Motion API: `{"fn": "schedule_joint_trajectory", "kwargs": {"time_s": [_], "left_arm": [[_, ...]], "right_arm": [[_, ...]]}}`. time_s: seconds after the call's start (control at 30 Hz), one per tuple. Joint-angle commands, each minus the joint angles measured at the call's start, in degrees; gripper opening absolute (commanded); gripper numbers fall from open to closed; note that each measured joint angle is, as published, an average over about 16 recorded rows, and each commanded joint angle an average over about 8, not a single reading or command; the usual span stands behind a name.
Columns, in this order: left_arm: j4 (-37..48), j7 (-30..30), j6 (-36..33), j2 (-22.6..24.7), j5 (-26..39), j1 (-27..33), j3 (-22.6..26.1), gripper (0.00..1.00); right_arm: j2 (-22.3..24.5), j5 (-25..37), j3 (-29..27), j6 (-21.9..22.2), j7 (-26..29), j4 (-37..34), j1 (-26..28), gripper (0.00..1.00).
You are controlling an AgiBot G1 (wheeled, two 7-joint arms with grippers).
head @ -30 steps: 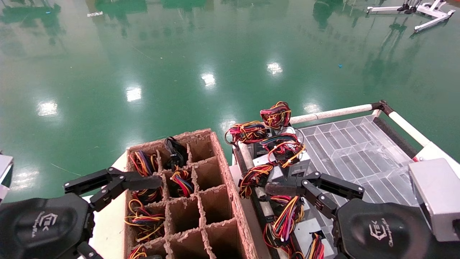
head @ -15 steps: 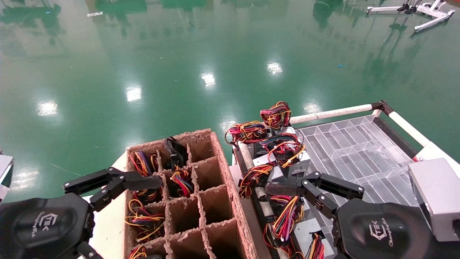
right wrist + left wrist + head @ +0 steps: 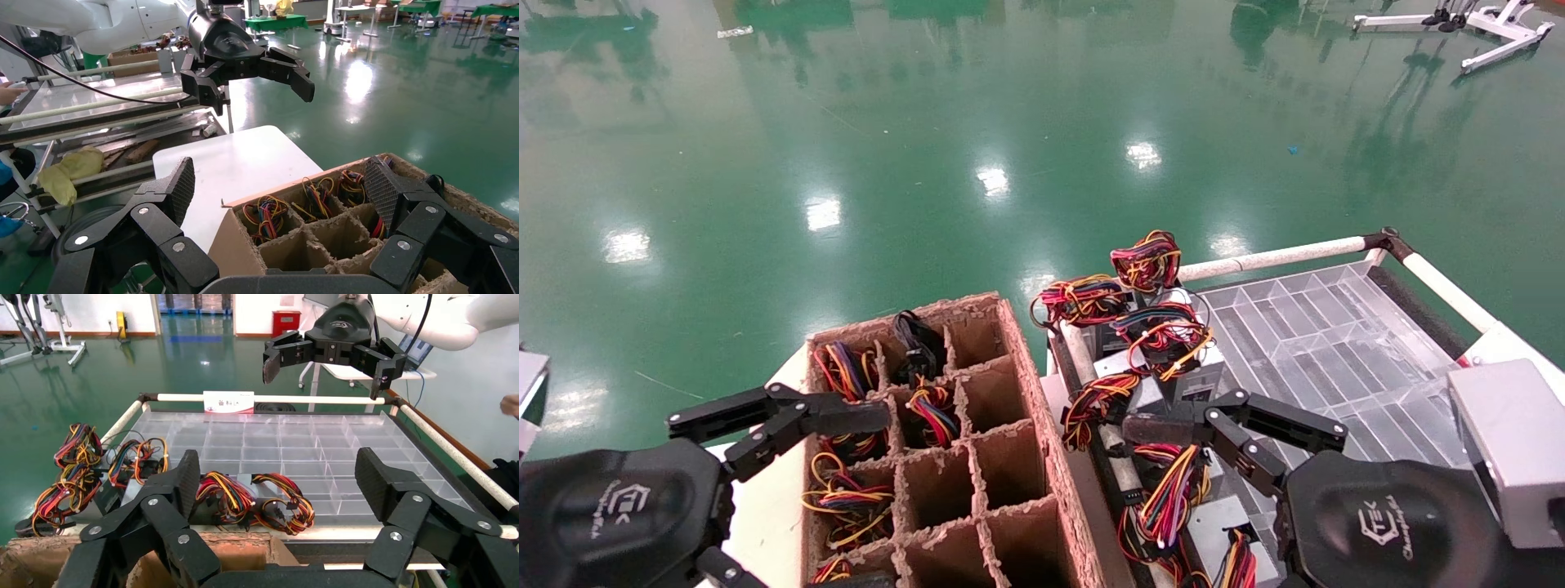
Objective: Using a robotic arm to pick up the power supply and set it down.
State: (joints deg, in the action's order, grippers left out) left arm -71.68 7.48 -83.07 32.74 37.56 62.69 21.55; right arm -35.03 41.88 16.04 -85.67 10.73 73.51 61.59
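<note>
Several power supplies (image 3: 1197, 377), grey metal boxes with tied red, yellow and black wire bundles (image 3: 1164, 335), lie piled along the left edge of a clear tray; they show again in the left wrist view (image 3: 245, 502). My left gripper (image 3: 278, 478) hovers open over the brown cardboard divider box (image 3: 1009, 457), holding nothing, its far finger (image 3: 846, 416) above the box's left cells. My right gripper (image 3: 281, 184) is open and empty above the pile, one finger (image 3: 1148, 429) over the wires. Each also appears from the other wrist: the right gripper (image 3: 325, 370), the left gripper (image 3: 257, 92).
The clear partitioned tray (image 3: 1336, 343) has white tube rails (image 3: 1271, 260). The divider box stands on a white table (image 3: 232, 165); some cells hold wire bundles (image 3: 846, 498), others are empty (image 3: 936, 490). Green floor lies beyond.
My left gripper has begun to close very slightly. Nothing else has moved.
</note>
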Motion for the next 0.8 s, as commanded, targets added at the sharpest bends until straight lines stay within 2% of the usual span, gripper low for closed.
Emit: {"fn": "schedule_joint_trajectory", "kwargs": {"time_s": [0.03,0.63,0.8], "left_arm": [[0.0,0.0,0.0,0.0,0.0,0.0,0.0,0.00],[0.0,0.0,0.0,0.0,0.0,0.0,0.0,0.00],[0.0,0.0,0.0,0.0,0.0,0.0,0.0,0.00]], "right_arm": [[0.0,0.0,0.0,0.0,0.0,0.0,0.0,1.00],[0.1,0.2,0.0,0.1,0.0,-0.1,0.0,1.00],[-0.2,3.1,0.8,2.4,0.2,-0.2,0.5,1.00]]}}
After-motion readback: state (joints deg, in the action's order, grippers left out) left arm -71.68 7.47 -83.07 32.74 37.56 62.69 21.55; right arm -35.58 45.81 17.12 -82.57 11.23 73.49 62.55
